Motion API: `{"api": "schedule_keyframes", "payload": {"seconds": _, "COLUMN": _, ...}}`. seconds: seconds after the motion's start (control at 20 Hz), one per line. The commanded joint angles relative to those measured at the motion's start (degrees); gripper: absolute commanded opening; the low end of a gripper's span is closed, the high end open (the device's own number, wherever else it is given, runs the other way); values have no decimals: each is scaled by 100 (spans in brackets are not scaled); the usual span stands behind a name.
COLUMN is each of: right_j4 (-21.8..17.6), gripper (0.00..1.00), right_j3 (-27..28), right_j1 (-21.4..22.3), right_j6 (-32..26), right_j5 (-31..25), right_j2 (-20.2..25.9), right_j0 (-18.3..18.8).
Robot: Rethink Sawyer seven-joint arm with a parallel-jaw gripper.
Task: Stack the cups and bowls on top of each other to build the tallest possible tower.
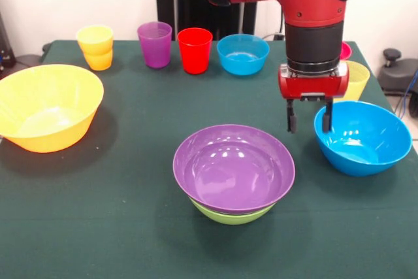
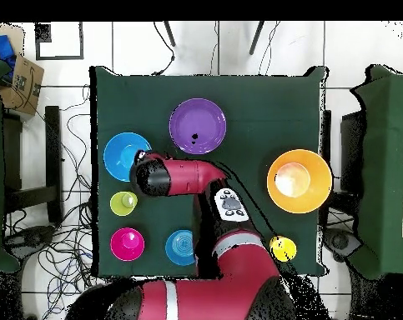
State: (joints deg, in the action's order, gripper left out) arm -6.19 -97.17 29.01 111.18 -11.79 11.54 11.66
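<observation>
Large bowls: four. Orange bowl [image 1: 46, 106] at left, purple bowl [image 1: 232, 164] near centre, nested in green bowl [image 1: 232, 215], blue bowl [image 1: 366, 138] at right.

Small bowls: two. Small blue bowl [image 1: 243, 53] in far row, pink bowl [image 2: 127, 243] mostly hidden behind the arm in the front view.

Cups: four spots. Yellow cup [image 1: 96, 47] far left, maybe two nested, cannot tell; purple cup [image 1: 155, 44]; red cup [image 1: 194, 50]; pale cup [image 1: 356, 80] far right.

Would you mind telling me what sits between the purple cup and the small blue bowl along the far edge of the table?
The red cup stands between the purple cup and the small blue bowl, apart from both, as the front view shows.
</observation>
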Motion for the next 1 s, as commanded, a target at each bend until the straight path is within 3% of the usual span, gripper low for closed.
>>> {"api": "schedule_keyframes", "payload": {"seconds": 0.05, "right_j4": -585, "gripper": 100, "right_j3": -344, "right_j1": -262, "right_j6": -125, "right_j5": -57, "right_j2": 539, "right_j0": 70}}
{"api": "schedule_keyframes", "payload": {"seconds": 0.7, "right_j4": -802, "gripper": 100, "right_j3": -219, "right_j1": -219, "right_j6": -153, "right_j5": -361, "right_j2": 616, "right_j0": -1}}
{"api": "schedule_keyframes", "payload": {"seconds": 1.0, "right_j4": -942, "gripper": 100, "right_j3": 511, "right_j1": -1043, "right_j6": -122, "right_j5": 50, "right_j2": 426, "right_j0": -206}}
